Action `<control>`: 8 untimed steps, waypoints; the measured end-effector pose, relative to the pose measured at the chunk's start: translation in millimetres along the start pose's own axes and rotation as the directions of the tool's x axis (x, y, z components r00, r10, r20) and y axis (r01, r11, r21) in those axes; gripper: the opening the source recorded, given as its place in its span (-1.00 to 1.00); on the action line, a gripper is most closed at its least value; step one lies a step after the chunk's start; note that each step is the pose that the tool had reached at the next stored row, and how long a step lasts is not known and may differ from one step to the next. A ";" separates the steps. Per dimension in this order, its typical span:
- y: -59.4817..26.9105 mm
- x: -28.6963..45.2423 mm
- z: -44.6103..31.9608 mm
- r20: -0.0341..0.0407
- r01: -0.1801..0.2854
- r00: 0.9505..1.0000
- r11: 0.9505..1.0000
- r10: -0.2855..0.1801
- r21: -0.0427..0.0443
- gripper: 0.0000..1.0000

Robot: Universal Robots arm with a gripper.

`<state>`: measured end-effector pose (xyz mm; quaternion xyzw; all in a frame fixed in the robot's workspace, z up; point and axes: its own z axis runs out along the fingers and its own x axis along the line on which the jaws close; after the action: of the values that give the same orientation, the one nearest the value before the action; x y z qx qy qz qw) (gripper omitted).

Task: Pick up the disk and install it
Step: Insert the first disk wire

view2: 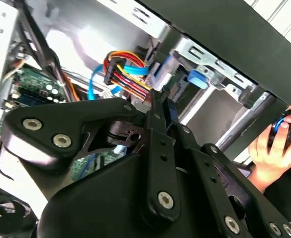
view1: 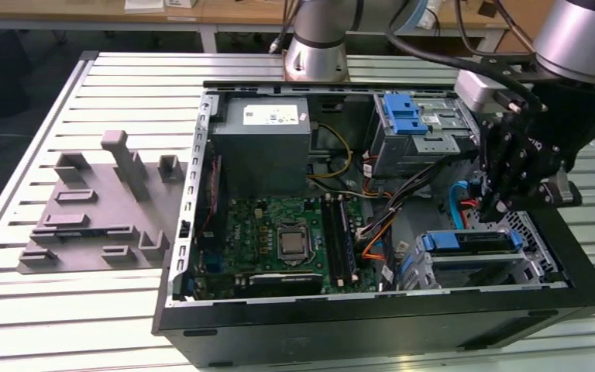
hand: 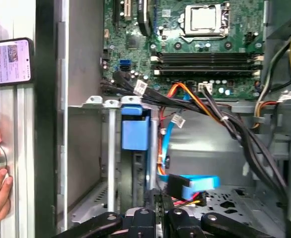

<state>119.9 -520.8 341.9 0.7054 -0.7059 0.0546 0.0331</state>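
1. Above the case's drive bay, the gripper (view1: pixel 499 198) hangs with its fingers (view2: pixel 158 124) pressed together, grasping nothing.
2. Just below, the disk (view1: pixel 470 242) sits slotted in the bay (view1: pixel 530 267).
3. It looks rigid, fairly heavy and shock-sensitive; its blue rail frame is probably the safest hold.

You are looking at a worktop (view1: pixel 122 310) of ribbed, pale brushed metal carrying a computer case (view1: pixel 380 329) in matt black sheet steel. The disk (view1: pixel 470 242) is showing glossy blue plastic rails, and the gripper (view2: pixel 160 99) is showing matt black metal links with shiny screws.
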 end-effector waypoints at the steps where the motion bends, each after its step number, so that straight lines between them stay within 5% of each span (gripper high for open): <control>1: 0.0 2.6 1.3 0.002 0.000 1.000 1.000 0.000 0.000 -0.67; 8: -1.1 7.2 7.5 0.014 0.001 1.000 1.000 -0.001 -0.017 -0.67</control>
<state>121.2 -528.9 335.3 0.7060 -0.7061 0.0436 0.0344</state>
